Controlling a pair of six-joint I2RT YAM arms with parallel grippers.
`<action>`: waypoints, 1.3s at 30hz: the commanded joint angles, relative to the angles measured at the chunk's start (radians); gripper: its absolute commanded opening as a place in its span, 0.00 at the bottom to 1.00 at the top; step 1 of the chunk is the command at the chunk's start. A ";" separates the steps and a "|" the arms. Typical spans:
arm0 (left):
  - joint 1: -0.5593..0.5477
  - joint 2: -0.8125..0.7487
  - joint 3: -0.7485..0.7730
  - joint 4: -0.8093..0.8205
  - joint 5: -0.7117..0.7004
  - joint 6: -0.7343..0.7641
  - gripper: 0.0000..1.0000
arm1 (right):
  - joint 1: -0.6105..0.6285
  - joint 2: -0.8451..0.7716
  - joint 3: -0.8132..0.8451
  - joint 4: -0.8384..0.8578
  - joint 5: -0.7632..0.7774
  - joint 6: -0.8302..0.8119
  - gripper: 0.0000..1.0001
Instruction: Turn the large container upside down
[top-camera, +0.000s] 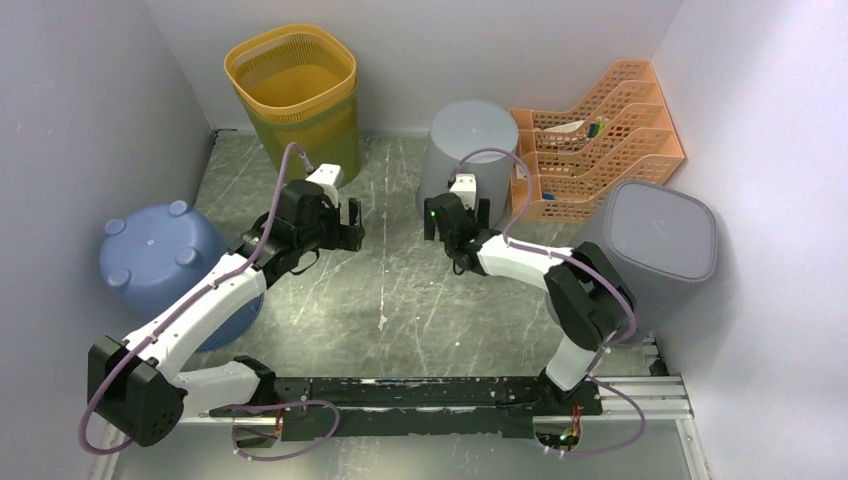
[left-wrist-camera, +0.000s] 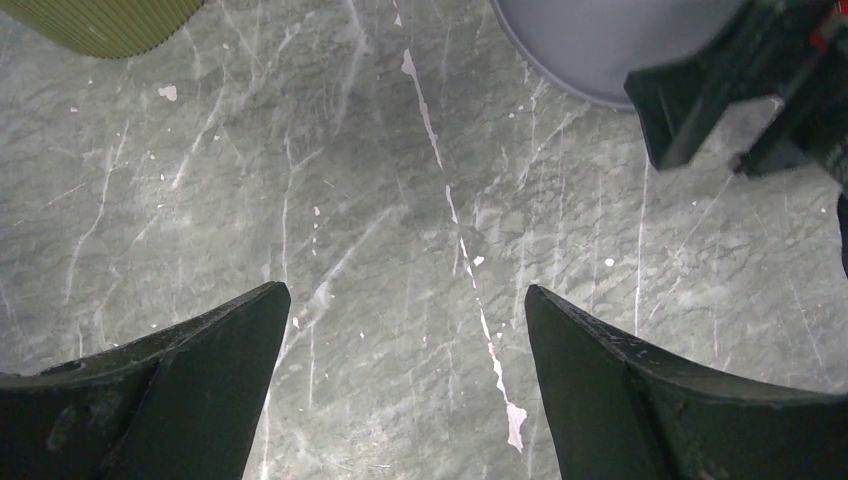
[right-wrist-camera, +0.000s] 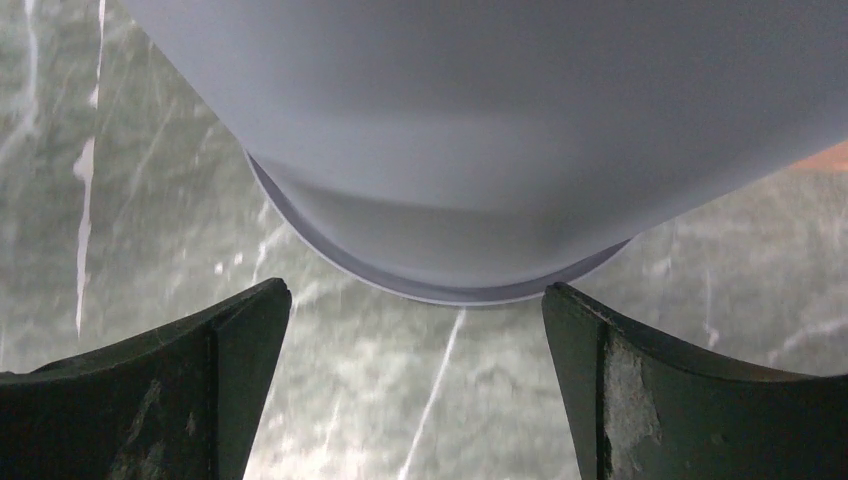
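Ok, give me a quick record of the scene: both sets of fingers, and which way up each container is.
left gripper: fingers open, holding nothing, over bare table
right gripper: fingers open, holding nothing, pointed at the centre grey bin's rim
centre grey bin: upside down, rim on the table
right grey bin: base up, beside the right arm
yellow basket: upright, mouth open, back left
blue tub: upside down, feet up, far left
orange file rack: back right, between the two grey bins

grey container (right-wrist-camera: 450, 130) cropped at top, organiser (top-camera: 640, 120) contents indistinct
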 joint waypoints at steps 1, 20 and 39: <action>0.001 -0.019 -0.011 0.028 -0.010 0.004 1.00 | -0.072 0.090 0.117 0.088 -0.049 -0.081 1.00; 0.001 0.044 -0.009 0.066 -0.007 0.022 1.00 | -0.262 0.485 0.530 0.194 -0.251 -0.277 1.00; 0.002 0.090 0.149 0.003 0.065 0.135 1.00 | -0.257 0.259 0.425 0.080 -0.234 -0.233 1.00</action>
